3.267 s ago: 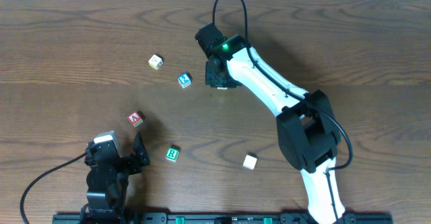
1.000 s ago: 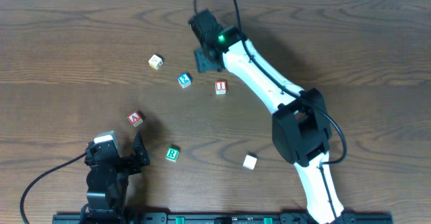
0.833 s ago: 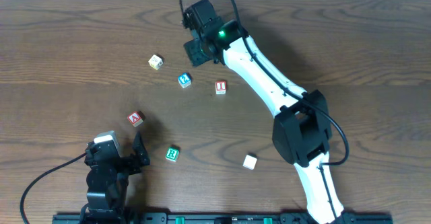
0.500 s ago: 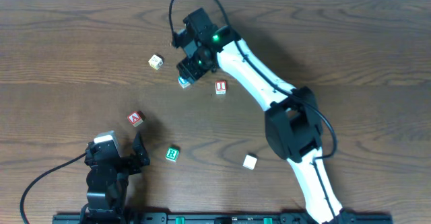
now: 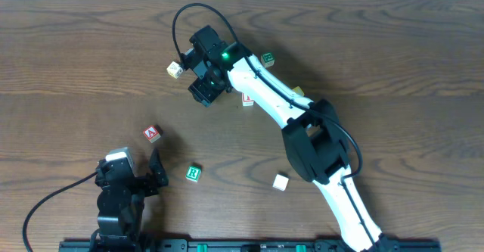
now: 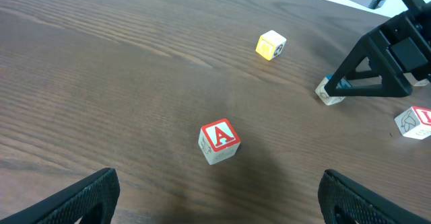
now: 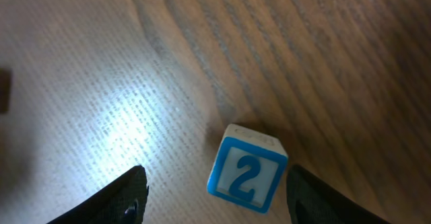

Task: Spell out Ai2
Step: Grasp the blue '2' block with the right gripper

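The blue 2 block (image 7: 246, 168) sits on the table between the open fingers of my right gripper (image 7: 217, 202); it also shows in the left wrist view (image 6: 328, 93). In the overhead view my right gripper (image 5: 204, 86) hides it. The red I block (image 5: 247, 98) lies just right of that gripper, partly under the arm. The red A block (image 5: 153, 134) lies alone at the lower left and shows in the left wrist view (image 6: 219, 142). My left gripper (image 5: 156, 173) is open and empty near the front edge, short of the A block.
A yellow block (image 5: 175, 70) lies left of the right gripper. A green R block (image 5: 193, 173) sits right of the left gripper. A white block (image 5: 280, 182) lies at the front middle. A green block (image 5: 268, 57) lies behind the right arm.
My right gripper has left the I block on the table and swung left. It now sits with its fingers on either side of the 2 block. The left arm has not moved.
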You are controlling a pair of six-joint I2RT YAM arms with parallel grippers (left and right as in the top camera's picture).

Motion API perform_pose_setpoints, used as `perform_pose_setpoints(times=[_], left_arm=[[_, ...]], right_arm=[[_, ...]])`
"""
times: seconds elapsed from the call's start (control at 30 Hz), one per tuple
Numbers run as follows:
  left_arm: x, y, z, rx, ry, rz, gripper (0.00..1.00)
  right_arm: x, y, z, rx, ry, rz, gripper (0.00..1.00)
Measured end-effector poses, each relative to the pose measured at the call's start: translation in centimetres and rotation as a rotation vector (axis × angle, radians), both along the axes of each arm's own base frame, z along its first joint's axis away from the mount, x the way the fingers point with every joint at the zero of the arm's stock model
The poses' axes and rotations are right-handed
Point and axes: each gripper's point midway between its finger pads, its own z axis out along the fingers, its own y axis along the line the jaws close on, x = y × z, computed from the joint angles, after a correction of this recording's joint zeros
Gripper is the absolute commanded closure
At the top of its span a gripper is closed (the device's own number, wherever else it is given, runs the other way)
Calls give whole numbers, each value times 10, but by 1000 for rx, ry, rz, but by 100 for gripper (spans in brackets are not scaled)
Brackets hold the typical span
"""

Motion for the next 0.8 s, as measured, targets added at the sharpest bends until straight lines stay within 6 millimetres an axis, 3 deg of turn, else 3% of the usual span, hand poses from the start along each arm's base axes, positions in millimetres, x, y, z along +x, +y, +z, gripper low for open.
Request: perform_pose_setpoints(times=[0.37,0.63,0.8], left_arm=[[0,0,0,0,0,0,5],[0,0,0,0,0,0,5],[0,0,0,0,0,0,5]], right_arm=[[6,-9,-14,-67,-25,-43,45],[8,-10,-15,-72,-29,-58,67],[8,-9,-15,-71,-28,-61,69]])
